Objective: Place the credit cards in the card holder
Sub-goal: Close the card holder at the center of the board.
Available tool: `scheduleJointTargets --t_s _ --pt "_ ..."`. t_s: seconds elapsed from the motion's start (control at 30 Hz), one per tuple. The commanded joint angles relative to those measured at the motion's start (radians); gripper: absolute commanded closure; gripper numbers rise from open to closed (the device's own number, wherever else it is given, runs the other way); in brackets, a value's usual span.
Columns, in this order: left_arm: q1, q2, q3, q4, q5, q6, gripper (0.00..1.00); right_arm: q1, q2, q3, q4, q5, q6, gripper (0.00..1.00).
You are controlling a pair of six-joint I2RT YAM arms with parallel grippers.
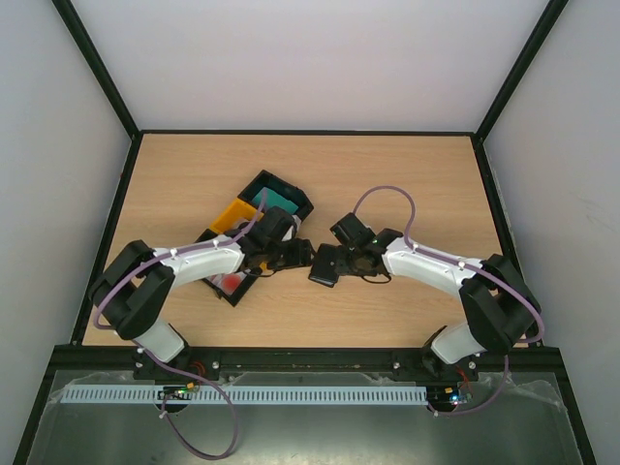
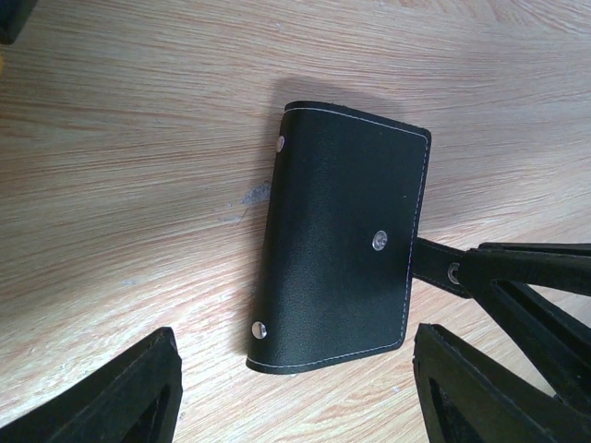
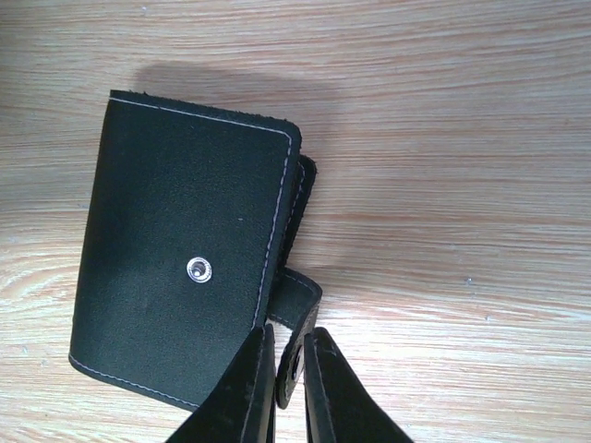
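Card holder [image 2: 342, 240]: black, folded shut, held mid-table just above the wooden table [image 1: 407, 174].
Right arm: elbow out, forearm angled inward, wrist low. Right gripper [image 3: 286, 346]: nearly closed, pinching the snap strap [image 3: 297, 293] at the holder's edge.
Left arm: mirrored inward reach. Left gripper [image 2: 295, 369]: fingers spread wide over the holder, gripping nothing.
Credit cards [image 1: 281, 201]: teal stack in black tray [image 1: 289, 184], behind the left arm.
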Motion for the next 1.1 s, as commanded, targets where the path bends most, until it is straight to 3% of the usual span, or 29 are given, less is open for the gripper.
scheduleJointTargets --t_s 0.0,0.23,0.5,0.77,1.07 --pt "-0.007 0.015 0.009 0.011 0.009 -0.001 0.30 0.000 0.001 -0.020 -0.015 0.007 0.010 0.91" --pt "-0.010 0.028 0.007 0.013 0.014 0.002 0.28 -0.001 0.000 -0.029 -0.002 -0.003 0.011 0.98" --pt "-0.019 0.080 0.016 0.033 0.001 0.001 0.28 -0.023 -0.020 -0.031 0.101 -0.036 -0.042 0.98" --pt "-0.020 0.116 0.013 0.097 -0.081 -0.030 0.42 -0.082 0.035 0.001 0.171 -0.184 -0.134 0.98" --pt "-0.021 0.205 0.052 0.138 -0.110 -0.013 0.48 -0.107 0.129 0.063 0.150 -0.261 -0.261 0.98"
